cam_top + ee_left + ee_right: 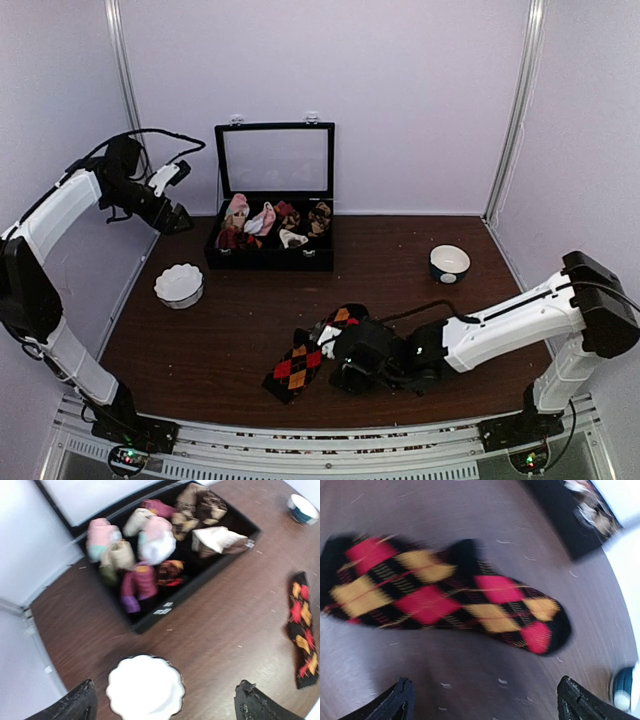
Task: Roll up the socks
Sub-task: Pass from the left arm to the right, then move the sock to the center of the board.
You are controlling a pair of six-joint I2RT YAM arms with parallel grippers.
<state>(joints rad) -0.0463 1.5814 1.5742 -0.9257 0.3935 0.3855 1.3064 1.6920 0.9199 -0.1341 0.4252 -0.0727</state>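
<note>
The socks (305,362) are black argyle with red and orange diamonds and lie flat on the brown table near its front edge. They fill the right wrist view (445,597) and show at the right edge of the left wrist view (303,628). My right gripper (335,352) hovers just above them at their right side, open, fingertips (400,700) wide apart with nothing between them. My left gripper (178,222) is raised at the far left, beside the box, also open and empty, looking down on the white bowl.
A black box (270,255) with its lid up stands at the back, holding several rolled sock bundles (150,545). A scalloped white bowl (179,285) sits left of centre, and a dark-rimmed bowl (449,263) at the right. Walls close in on both sides.
</note>
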